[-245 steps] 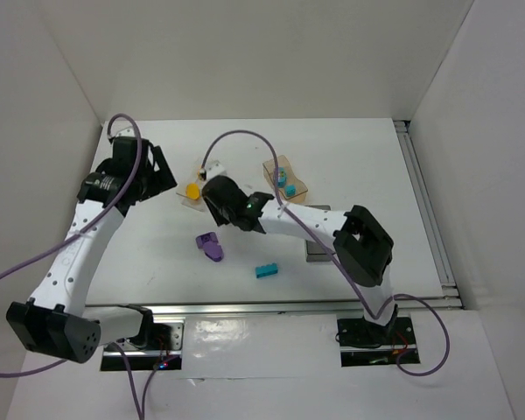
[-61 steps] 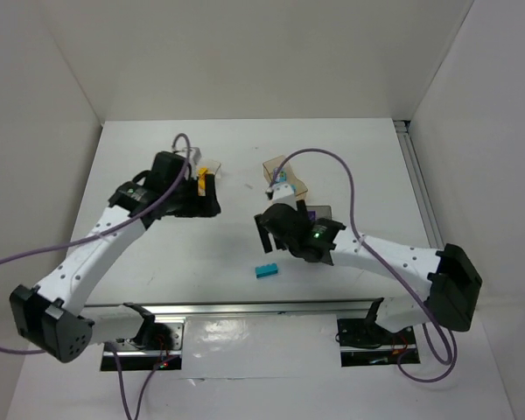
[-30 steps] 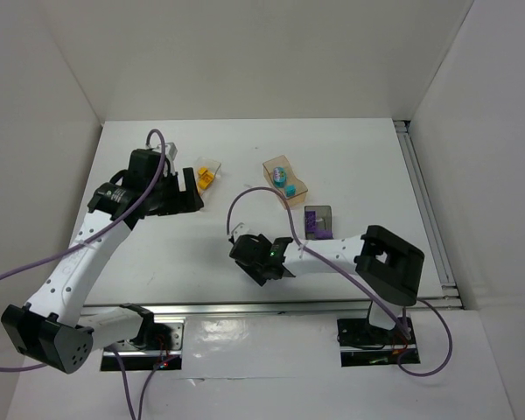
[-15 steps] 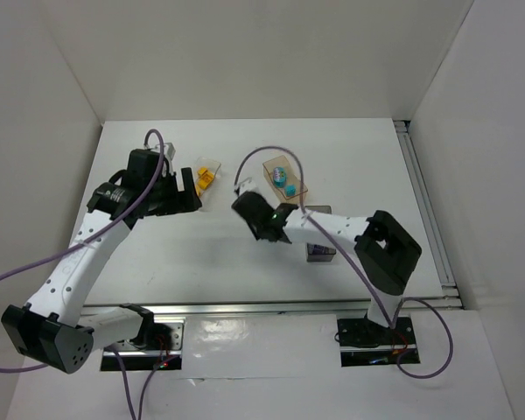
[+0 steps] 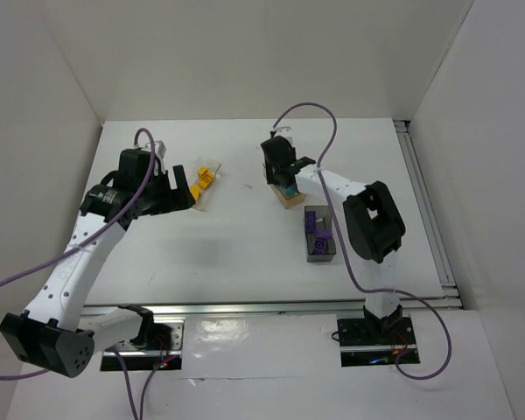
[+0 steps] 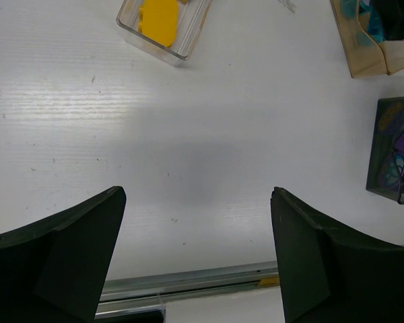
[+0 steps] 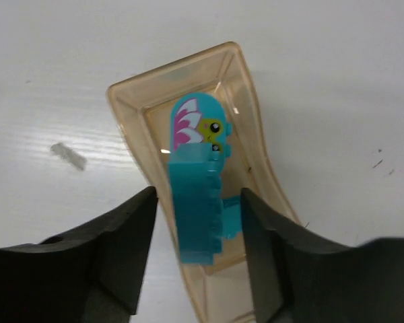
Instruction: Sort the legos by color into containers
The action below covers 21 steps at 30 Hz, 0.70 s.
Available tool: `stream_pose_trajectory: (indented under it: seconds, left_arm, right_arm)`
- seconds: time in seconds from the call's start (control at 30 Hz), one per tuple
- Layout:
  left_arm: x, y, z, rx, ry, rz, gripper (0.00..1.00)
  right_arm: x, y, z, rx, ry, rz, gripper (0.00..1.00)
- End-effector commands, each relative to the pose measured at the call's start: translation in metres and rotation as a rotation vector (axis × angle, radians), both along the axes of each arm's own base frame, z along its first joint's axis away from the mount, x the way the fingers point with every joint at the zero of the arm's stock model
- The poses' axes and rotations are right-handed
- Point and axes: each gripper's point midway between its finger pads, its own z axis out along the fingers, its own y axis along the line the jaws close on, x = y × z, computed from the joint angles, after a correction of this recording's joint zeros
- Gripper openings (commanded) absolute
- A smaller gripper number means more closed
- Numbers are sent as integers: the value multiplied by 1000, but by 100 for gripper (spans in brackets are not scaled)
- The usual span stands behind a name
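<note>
Right hand (image 7: 198, 196) has carried teal brick (image 7: 196, 215) from near worktop (image 6: 188, 134) to above tan tub (image 7: 131, 101) (teal piece already inside). Brick between narrow fingers; gripped or released, cannot tell. Left hand (image 6: 196, 195) wide, empty. Judged: final drop pending.

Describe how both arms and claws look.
The left arm and right arm have white links, black joints and a looping purple cable. The left claw and right claw are broad, wedge-shaped and matte black.
</note>
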Motion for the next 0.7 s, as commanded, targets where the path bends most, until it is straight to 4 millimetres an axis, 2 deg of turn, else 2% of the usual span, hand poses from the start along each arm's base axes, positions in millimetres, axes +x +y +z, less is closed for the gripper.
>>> stream_pose_trajectory:
  seconds: [0.0, 0.07, 0.1, 0.13, 0.2, 0.23, 0.27, 0.33, 0.37, 0.47, 0.5, 0.53, 0.57, 0.6, 0.67]
  left_arm:
    - [2, 1, 3, 2, -9, -7, 95]
    - [4, 3, 1, 4, 0, 2, 95]
    - [4, 3, 1, 4, 0, 2, 95]
    - [4, 3, 1, 4, 0, 2, 95]
    - [4, 3, 1, 4, 0, 2, 95]
    - [5, 1, 2, -6, -8, -5, 95]
    - [5, 1, 2, -12, -6, 1, 95]
    - [4, 1, -2, -10, 4, 2, 95]
    - [5, -1, -1, -18, -3, -5, 95]
    - [6, 10, -8, 36, 3, 32, 95]
    - [6, 12, -8, 43, 2, 38, 95]
    - [4, 15, -10, 45, 12, 47, 95]
    - [4, 13, -10, 36, 14, 38, 95]
    - [3, 10, -10, 25, 17, 27, 95]
    - [5, 6, -8, 3, 11, 21, 95]
  right_arm:
    - [27, -3, 6, 51, -15, -26, 63]
    - [31, -7, 23, 50, -54, -49, 79]
    - [27, -15, 40, 51, -94, -72, 95]
    - [25, -19, 51, 66, -120, -91, 98]
    - [16, -28, 71, 94, -165, -124, 100]
    - [6, -43, 72, 72, -175, -172, 100]
    - [-3, -53, 104, 122, -237, -220, 100]
    - [-23, -76, 114, 110, -250, -297, 100]
    - [-39, -102, 121, 96, -268, -361, 100]
    - [-73, -172, 108, 73, -198, -533, 100]
    - [-85, -210, 97, 60, -147, -637, 100]
    - [-94, -230, 91, 62, -124, -687, 100]
    - [-107, -242, 74, 68, -68, -703, 100]
    - [-115, -270, 79, 100, -84, -778, 100]
    - [-133, -282, 71, 143, -66, -798, 100]
